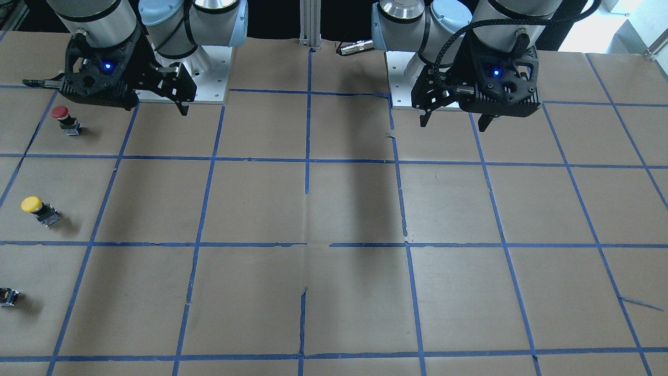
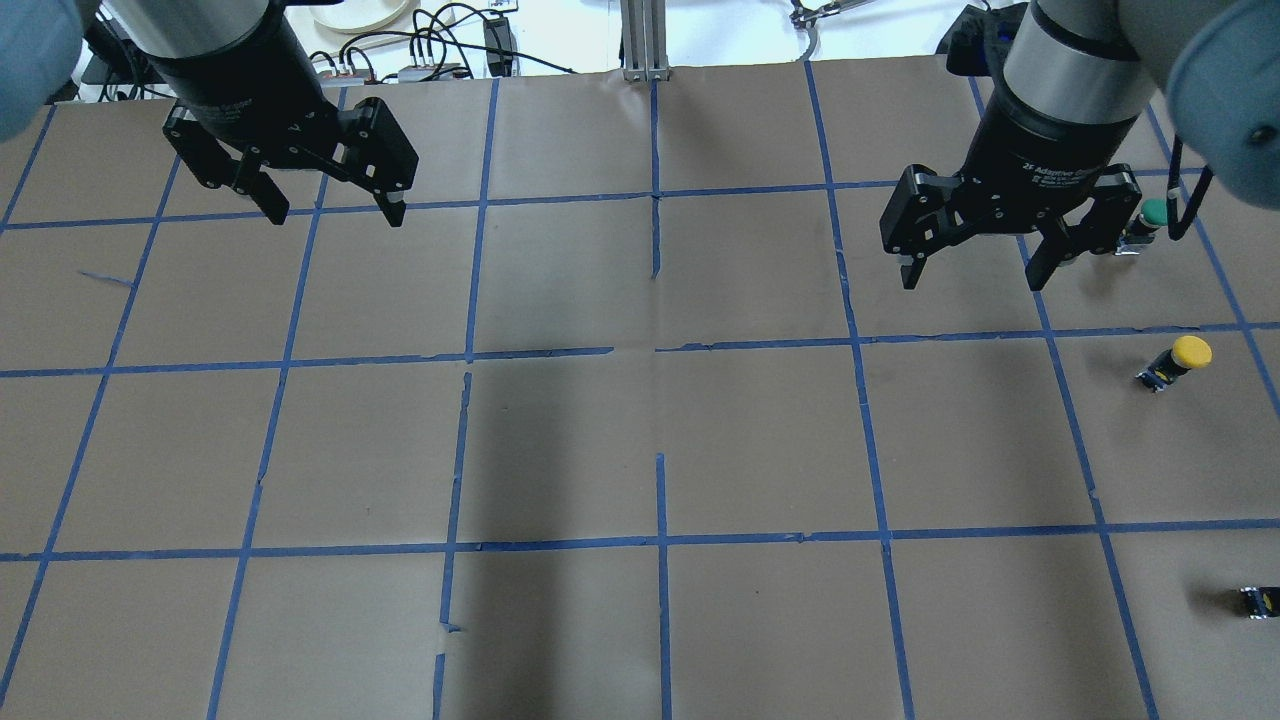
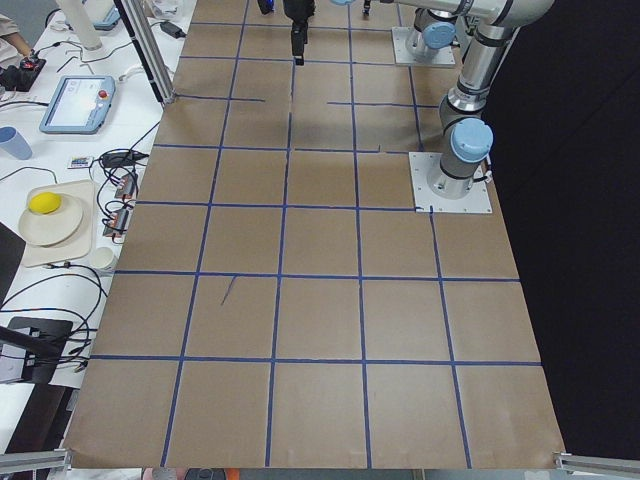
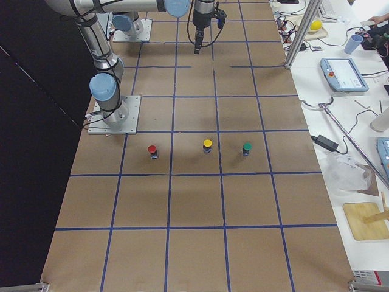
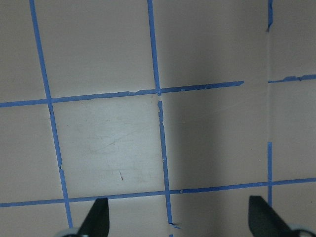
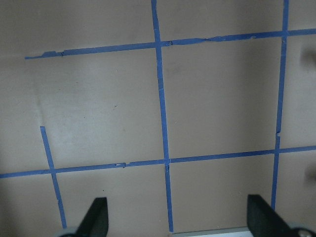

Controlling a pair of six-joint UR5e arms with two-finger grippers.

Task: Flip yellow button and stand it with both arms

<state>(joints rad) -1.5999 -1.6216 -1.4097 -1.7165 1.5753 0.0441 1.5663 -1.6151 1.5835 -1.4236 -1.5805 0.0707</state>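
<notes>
The yellow button [image 2: 1180, 360] stands on the paper-covered table at the robot's far right, cap up on its black-and-grey block. It also shows in the front view [image 1: 36, 209] and the right side view [image 4: 207, 145]. My right gripper [image 2: 972, 282] is open and empty, held above the table, left of and beyond the button; in the front view [image 1: 107, 99] it hangs near the robot's base. My left gripper [image 2: 337, 217] is open and empty, high over the far left squares [image 1: 453, 125]. Both wrist views show only open fingertips [image 5: 98, 217] [image 6: 96, 215] and bare paper.
A red-capped button [image 1: 65, 119] and a green-capped button [image 2: 1150, 218] stand on either side of the yellow one, all in one row [image 4: 152, 151] [image 4: 247, 148]. The red-capped button's base shows at the right edge of the top view, its cap out of view. Blue tape marks a grid.
</notes>
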